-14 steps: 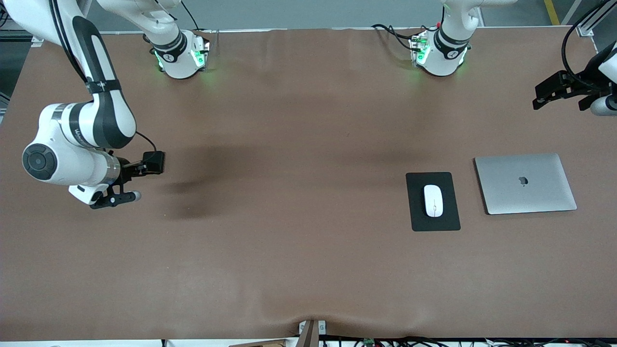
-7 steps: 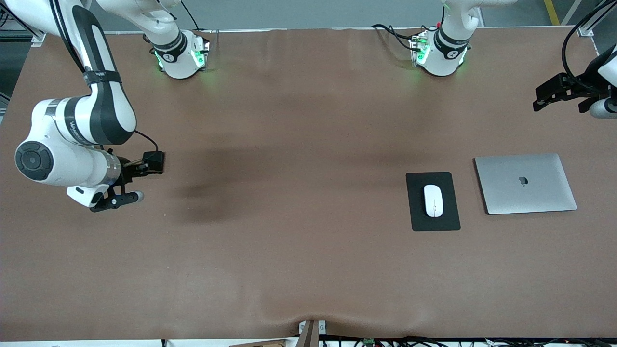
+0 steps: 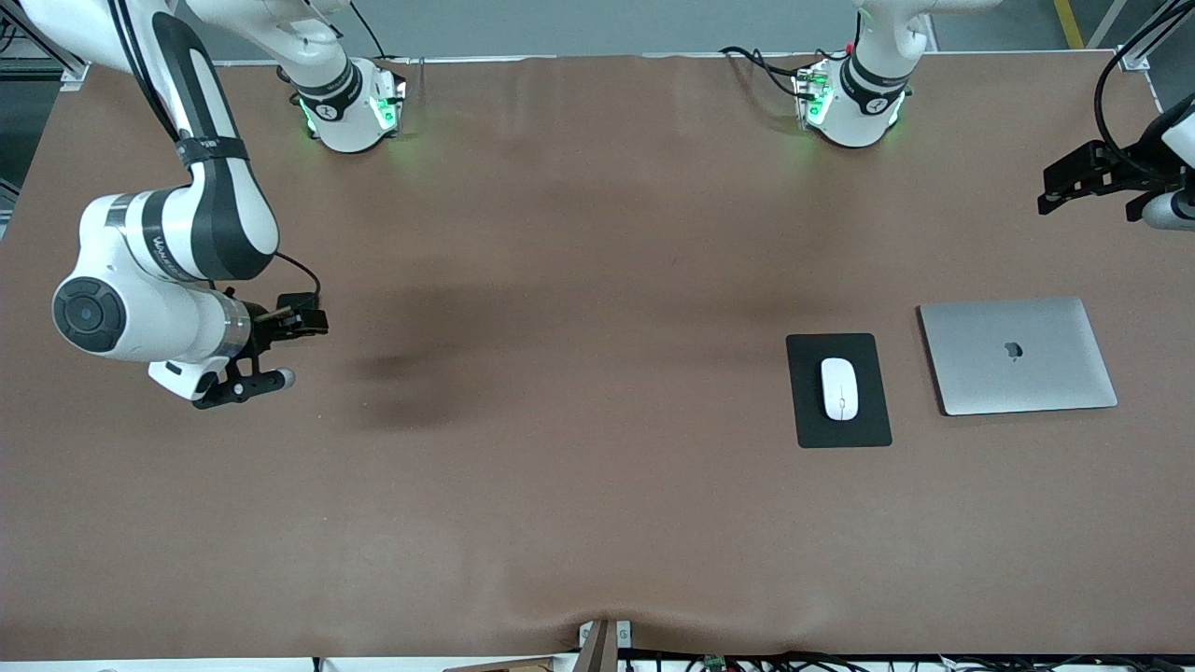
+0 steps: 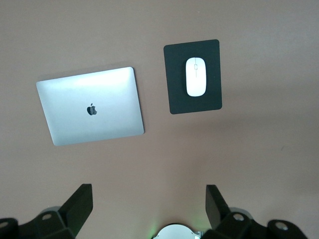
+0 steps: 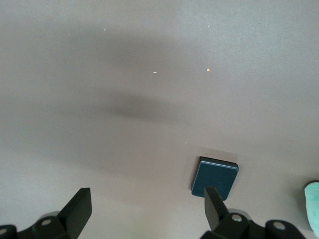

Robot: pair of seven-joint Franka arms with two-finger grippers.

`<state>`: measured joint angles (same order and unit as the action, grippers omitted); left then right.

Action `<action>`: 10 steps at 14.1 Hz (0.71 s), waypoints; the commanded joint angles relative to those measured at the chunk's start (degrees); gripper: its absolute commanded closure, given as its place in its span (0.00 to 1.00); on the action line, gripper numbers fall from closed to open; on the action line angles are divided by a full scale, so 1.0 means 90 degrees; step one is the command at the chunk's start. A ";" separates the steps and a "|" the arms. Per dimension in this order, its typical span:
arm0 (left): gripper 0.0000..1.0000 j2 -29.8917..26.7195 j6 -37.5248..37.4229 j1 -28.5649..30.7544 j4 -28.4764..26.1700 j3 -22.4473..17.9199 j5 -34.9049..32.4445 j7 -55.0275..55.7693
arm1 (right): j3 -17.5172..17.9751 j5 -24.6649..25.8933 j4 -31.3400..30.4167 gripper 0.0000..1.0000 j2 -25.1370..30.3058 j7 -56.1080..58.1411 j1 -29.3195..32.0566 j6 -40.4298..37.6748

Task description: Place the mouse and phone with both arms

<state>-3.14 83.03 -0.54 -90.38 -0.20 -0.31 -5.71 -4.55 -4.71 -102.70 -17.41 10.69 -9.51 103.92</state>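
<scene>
Glossy white mouse (image 3: 839,388), matt pad (image 3: 812,429)

Small white oval mouse (image 3: 839,389) with a thin centre line: flat, upright, roughly centred on the flat black rectangular mouse pad (image 3: 812,429), long axis along the pad's long side. Nothing touching it.

Small black rounded-corner slab phone (image 5: 215,178): lying flat, face dark, well apart from the mouse pad, toward the right arm's end. Not gripped.
</scene>
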 commanded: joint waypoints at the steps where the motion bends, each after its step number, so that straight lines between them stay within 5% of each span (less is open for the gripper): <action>1: 0.00 -0.0071 0.0062 0.0080 -0.0055 -0.0007 -0.0014 -0.0059 | -0.0032 -0.0082 0.0122 0.00 -0.0048 -0.0094 -0.0038 -0.0112; 10: 0.00 -0.0061 0.0062 0.0129 -0.0065 -0.0007 -0.0004 0.0058 | -0.0032 -0.0092 0.0122 0.00 -0.0067 -0.0104 -0.0018 -0.0092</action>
<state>-3.14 83.08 0.33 -90.39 -0.31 -0.31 -5.50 -4.66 -4.73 -102.70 -17.44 10.53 -9.50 103.92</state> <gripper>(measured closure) 0.000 0.000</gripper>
